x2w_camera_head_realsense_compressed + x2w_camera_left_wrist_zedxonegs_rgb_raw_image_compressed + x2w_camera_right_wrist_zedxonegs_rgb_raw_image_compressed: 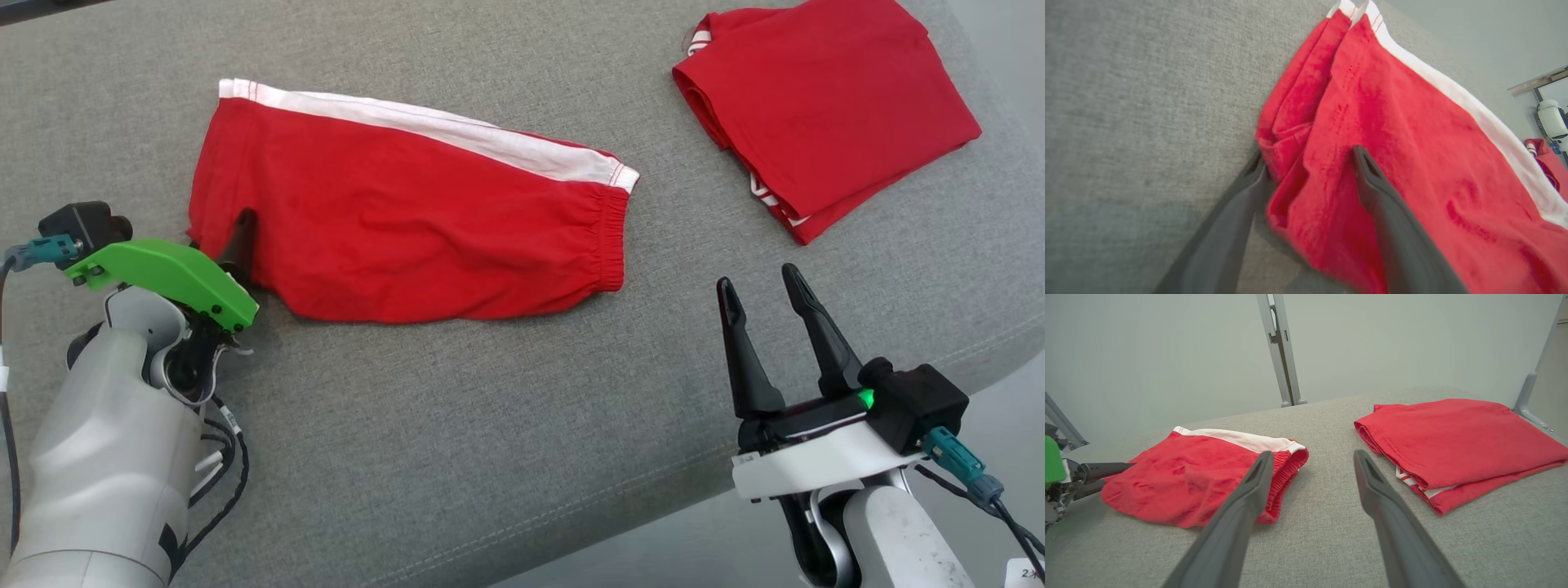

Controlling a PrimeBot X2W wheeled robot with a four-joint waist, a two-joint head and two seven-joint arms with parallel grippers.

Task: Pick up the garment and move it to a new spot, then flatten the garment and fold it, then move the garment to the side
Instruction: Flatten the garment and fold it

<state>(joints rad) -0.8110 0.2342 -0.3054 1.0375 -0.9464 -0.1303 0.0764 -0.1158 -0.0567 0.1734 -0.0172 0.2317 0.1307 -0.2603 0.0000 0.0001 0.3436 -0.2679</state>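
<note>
Two claws gape: left claw (1308, 154) astride shorts (408, 237), right claw (758, 278) empty; second red garment (824, 106) lies folded.

Grey fabric surface (490, 425); red shorts (408, 237) lie on it; folded red garment (824, 106) well apart.

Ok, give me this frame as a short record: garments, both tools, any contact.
surface: grey padded top
shorts: red with white stripe, lying spread, centre-left
folded garment: red, far right, apart from the shorts
left tool: open, fingers straddling the shorts' left edge
right tool: open, hovering clear of both garments
held: nothing
</note>
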